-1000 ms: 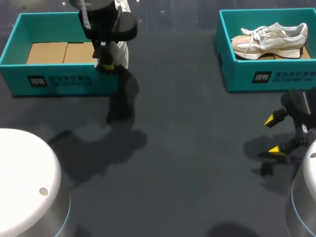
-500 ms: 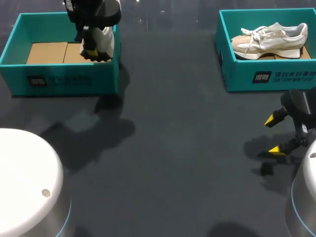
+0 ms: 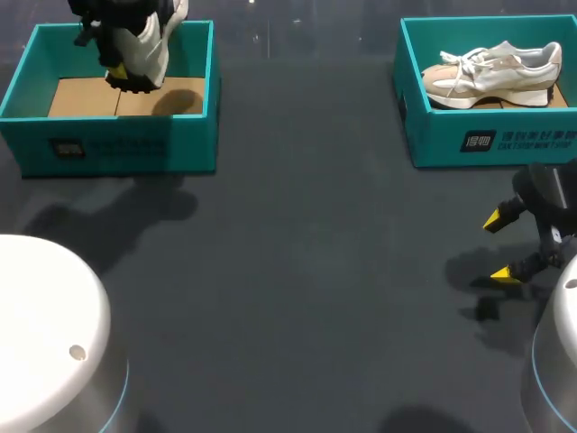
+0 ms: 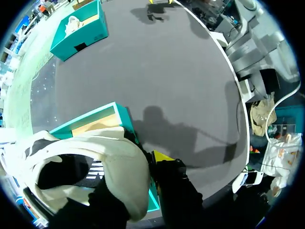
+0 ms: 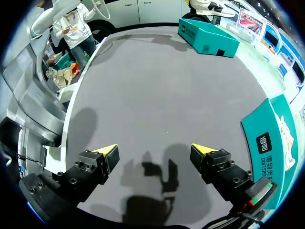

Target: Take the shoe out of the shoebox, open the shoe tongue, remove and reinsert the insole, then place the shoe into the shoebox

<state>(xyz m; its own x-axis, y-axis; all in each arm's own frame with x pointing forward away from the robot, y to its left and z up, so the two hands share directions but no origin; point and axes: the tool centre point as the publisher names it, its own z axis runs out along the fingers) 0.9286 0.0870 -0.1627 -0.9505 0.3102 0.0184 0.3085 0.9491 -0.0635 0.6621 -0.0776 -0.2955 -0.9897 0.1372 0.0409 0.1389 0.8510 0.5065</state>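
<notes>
Left gripper (image 3: 117,69), upper left, partly cut off, clamps shoe (image 3: 149,43) above box (image 3: 126,144); one fingertip hidden behind shoe. Right gripper (image 3: 503,245), lower right, fingers apart.

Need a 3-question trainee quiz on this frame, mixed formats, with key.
1. What lies in the right shoebox?
2. True or false: the right end effector is shut on a shoe.
3. The white shoe held by the left end effector hangs over: A) the left shoebox B) the right shoebox C) neither box.
Key: 1 a second shoe; 2 false, it is open and holds nothing; 3 A.
</notes>
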